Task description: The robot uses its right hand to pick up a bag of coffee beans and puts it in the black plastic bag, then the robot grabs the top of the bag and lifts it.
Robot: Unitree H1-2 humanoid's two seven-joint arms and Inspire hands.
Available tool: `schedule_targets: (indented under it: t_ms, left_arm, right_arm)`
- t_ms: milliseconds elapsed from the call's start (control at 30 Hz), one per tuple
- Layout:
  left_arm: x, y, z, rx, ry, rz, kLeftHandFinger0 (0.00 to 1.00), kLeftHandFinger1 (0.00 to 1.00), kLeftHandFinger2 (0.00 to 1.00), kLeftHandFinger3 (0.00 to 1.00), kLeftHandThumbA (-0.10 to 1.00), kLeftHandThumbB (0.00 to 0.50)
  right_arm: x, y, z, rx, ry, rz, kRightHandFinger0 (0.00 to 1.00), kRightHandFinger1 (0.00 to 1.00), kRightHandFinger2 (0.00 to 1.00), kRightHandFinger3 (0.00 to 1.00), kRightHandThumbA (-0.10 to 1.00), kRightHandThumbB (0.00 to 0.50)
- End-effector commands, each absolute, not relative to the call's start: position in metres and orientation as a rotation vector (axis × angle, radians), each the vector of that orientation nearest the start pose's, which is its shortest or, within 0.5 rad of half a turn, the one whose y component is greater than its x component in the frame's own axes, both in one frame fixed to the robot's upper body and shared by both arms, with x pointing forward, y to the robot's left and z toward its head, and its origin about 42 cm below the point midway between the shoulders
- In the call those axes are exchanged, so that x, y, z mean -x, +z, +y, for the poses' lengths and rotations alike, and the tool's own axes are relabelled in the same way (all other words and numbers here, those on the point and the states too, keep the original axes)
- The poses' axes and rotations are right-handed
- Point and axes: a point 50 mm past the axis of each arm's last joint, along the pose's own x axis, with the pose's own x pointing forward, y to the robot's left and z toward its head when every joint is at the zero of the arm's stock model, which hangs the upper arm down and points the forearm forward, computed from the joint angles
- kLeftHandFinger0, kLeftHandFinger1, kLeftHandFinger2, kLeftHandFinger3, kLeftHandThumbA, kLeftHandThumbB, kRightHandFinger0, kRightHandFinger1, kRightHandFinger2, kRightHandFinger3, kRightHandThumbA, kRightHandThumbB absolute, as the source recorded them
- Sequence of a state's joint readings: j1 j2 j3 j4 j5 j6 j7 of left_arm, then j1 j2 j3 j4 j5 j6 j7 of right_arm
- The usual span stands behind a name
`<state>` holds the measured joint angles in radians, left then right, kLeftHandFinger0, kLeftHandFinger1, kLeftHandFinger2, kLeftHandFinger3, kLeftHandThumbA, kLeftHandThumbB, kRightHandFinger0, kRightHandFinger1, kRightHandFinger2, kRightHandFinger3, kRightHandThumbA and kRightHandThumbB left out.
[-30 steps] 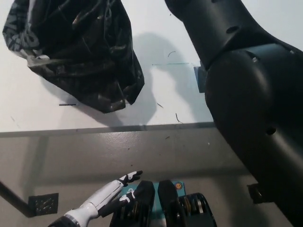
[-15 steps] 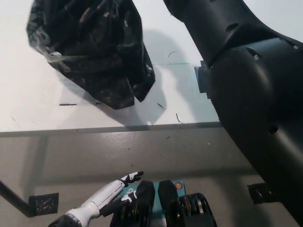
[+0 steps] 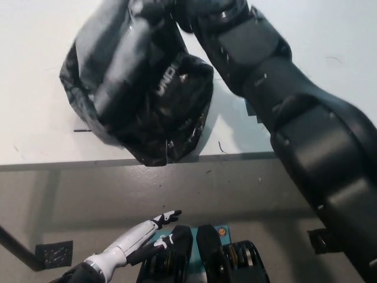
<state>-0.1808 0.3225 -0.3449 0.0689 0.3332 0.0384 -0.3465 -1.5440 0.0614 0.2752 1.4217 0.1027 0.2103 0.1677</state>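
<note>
The black plastic bag (image 3: 141, 88) hangs large and close in the head view, over the white table (image 3: 35, 130), and its lower end reaches the table's front edge. My black right arm runs from the bottom right up to the picture's top. There my right hand (image 3: 191, 13) is shut on the top of the bag. The bag bulges as if something sits inside, but no bag of coffee beans shows. My white left hand (image 3: 144, 234) rests at the lower left below the table edge, open with its fingers apart.
The table's front edge (image 3: 235, 157) runs across the middle, with grey floor (image 3: 247, 194) below it. A small grey piece (image 3: 250, 108) lies on the table beside my right arm. A dark square plate (image 3: 54, 254) sits on the floor at the lower left.
The bag has moved right and down toward the table, and its lower end now reaches the table's front edge. My right arm has swung with it. The left hand has barely moved.
</note>
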Motion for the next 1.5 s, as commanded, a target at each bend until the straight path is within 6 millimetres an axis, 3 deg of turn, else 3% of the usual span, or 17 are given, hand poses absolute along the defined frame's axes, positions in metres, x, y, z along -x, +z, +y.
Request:
schedule_targets:
  t_ms: [0,167,233,400,433,533,567,600,733,867,1000,1133,1233,1367,1433,1467]
  left_arm:
    - [-0.338,0.128,0.202,-0.780,-0.706,-0.021,1.00,1.00,1.00,1.00,1.00,0.184]
    - [-0.332,0.125,0.202,-0.793,-0.715,-0.015,1.00,1.00,1.00,1.00,1.00,0.158]
    - [-0.331,0.123,0.202,-0.802,-0.725,-0.006,1.00,1.00,1.00,1.00,1.00,0.157]
    - [-0.332,0.120,0.204,-0.785,-0.732,-0.008,1.00,1.00,1.00,1.00,1.00,0.163]
    - [-0.333,0.119,0.204,-0.784,-0.733,-0.008,1.00,1.00,1.00,1.00,1.00,0.166]
    - [-0.331,0.118,0.204,-0.790,-0.739,-0.007,1.00,1.00,1.00,1.00,1.00,0.150]
    - [-0.331,0.118,0.204,-0.791,-0.740,-0.007,1.00,1.00,1.00,1.00,1.00,0.150]
    - [-0.330,0.118,0.204,-0.791,-0.739,-0.004,1.00,1.00,1.00,1.00,1.00,0.140]
    - [-0.330,0.117,0.205,-0.801,-0.744,-0.002,1.00,1.00,1.00,1.00,1.00,0.135]
    - [-0.330,0.116,0.205,-0.803,-0.749,0.005,1.00,1.00,1.00,1.00,1.00,0.132]
    - [-0.329,0.116,0.206,-0.810,-0.754,0.012,1.00,1.00,1.00,1.00,1.00,0.138]
    - [-0.328,0.114,0.205,-0.802,-0.759,0.012,1.00,1.00,1.00,1.00,1.00,0.123]
    - [-0.325,0.113,0.203,-0.796,-0.757,0.011,1.00,1.00,1.00,1.00,1.00,0.140]
    - [-0.323,0.112,0.203,-0.799,-0.754,0.014,1.00,1.00,1.00,1.00,1.00,0.169]
    - [-0.324,0.114,0.205,-0.800,-0.743,0.008,1.00,1.00,1.00,1.00,1.00,0.156]
    - [-0.326,0.115,0.206,-0.800,-0.737,0.007,1.00,1.00,1.00,1.00,1.00,0.156]
  right_arm:
    - [-0.581,0.434,-0.037,0.825,0.677,0.057,1.00,1.00,1.00,1.00,0.96,0.499]
    - [-0.582,0.449,-0.043,0.809,0.662,0.054,1.00,1.00,1.00,1.00,0.79,0.493]
    - [-0.581,0.466,-0.045,0.805,0.675,0.039,1.00,1.00,1.00,1.00,0.84,0.498]
    - [-0.574,0.523,-0.046,0.818,0.739,-0.064,1.00,1.00,1.00,1.00,0.87,0.439]
    - [-0.572,0.531,-0.046,0.825,0.730,-0.064,1.00,1.00,1.00,1.00,0.92,0.463]
    - [-0.562,0.573,-0.044,0.821,0.706,-0.095,1.00,1.00,1.00,1.00,0.98,0.464]
    - [-0.561,0.577,-0.044,0.821,0.704,-0.100,1.00,1.00,1.00,1.00,0.98,0.464]
    - [-0.557,0.590,-0.042,0.784,0.700,-0.105,1.00,1.00,1.00,1.00,0.96,0.495]
    - [-0.544,0.628,-0.042,0.752,0.716,-0.180,1.00,1.00,1.00,1.00,1.00,0.452]
    - [-0.531,0.663,-0.052,0.562,0.749,-0.165,1.00,1.00,1.00,1.00,0.94,0.500]
    - [-0.526,0.680,-0.060,0.474,0.764,-0.187,1.00,1.00,1.00,1.00,0.86,0.500]
    - [-0.524,0.687,-0.066,0.452,0.760,-0.211,1.00,1.00,1.00,1.00,0.88,0.500]
    - [-0.523,0.689,-0.069,0.435,0.727,-0.228,1.00,1.00,1.00,1.00,0.88,0.500]
    - [-0.514,0.702,-0.088,0.444,0.593,-0.441,1.00,1.00,1.00,1.00,0.89,0.447]
    - [-0.500,0.720,-0.109,0.544,0.436,-0.634,1.00,1.00,1.00,1.00,1.00,0.468]
    - [-0.490,0.730,-0.122,0.594,0.364,-0.708,1.00,1.00,1.00,1.00,1.00,0.485]
